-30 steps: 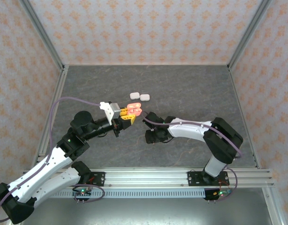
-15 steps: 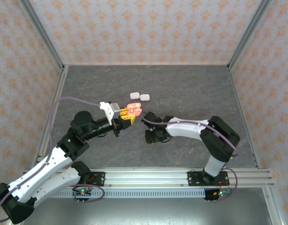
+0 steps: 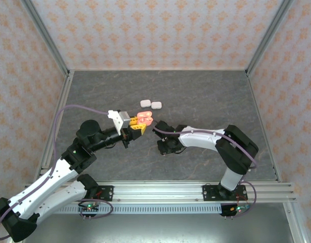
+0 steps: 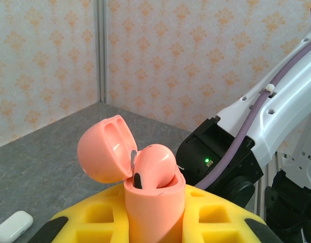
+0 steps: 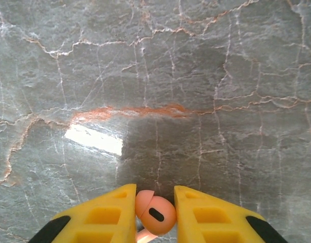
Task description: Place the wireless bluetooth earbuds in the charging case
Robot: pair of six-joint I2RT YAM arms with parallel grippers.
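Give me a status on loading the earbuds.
Done: the pink case is open in the left gripper, with one pink earbud seated. In hand: the right gripper pinches a second pink earbud. Left: putting it in the case.

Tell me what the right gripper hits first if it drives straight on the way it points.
The grey table top: the right gripper points down at bare stone, nothing between. The coral earbud it pinches may touch at about the same time; the gap is hard to judge.
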